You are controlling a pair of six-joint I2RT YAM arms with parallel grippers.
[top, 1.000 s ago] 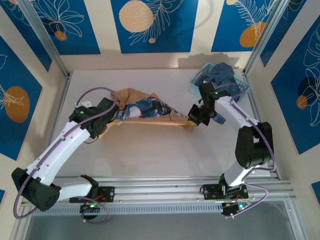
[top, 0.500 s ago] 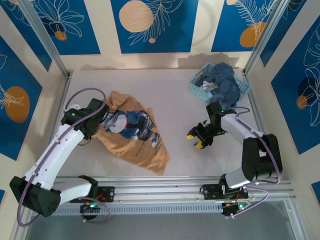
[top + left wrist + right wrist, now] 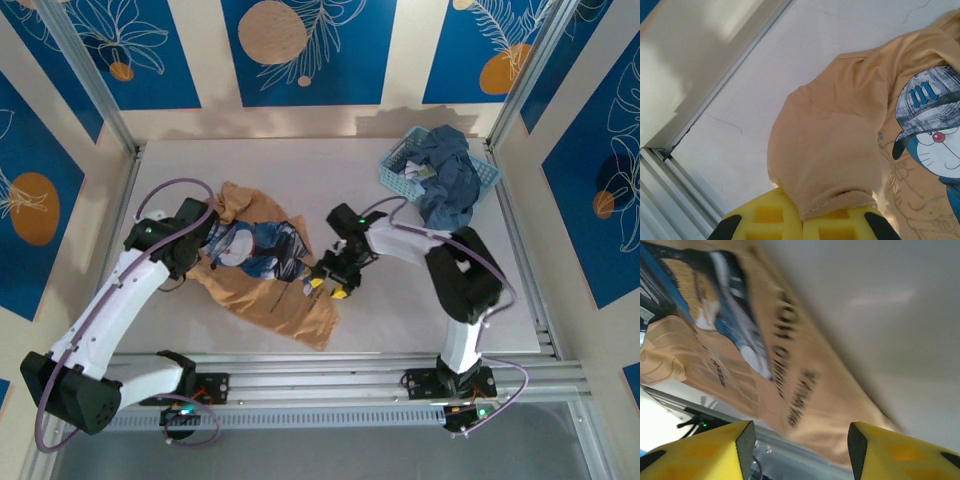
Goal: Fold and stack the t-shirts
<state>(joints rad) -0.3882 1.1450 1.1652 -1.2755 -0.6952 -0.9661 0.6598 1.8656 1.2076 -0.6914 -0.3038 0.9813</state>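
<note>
Holding denim-blue shirts (image 3: 447, 178): basket (image 3: 398, 166), far right; left gripper (image 3: 802, 220) clamps tan shirt (image 3: 835, 150); right gripper (image 3: 800, 437) spread.

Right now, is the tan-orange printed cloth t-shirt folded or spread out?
Spread out, not folded: the tan-orange printed t-shirt lies open and wrinkled on the table, print up, one sleeve pinched in the left fingers.

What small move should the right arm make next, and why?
Probably lower the right gripper and close on the edge of the tan-orange t-shirt: its jaws stand open over that edge, while the left gripper pinches a sleeve.
</note>
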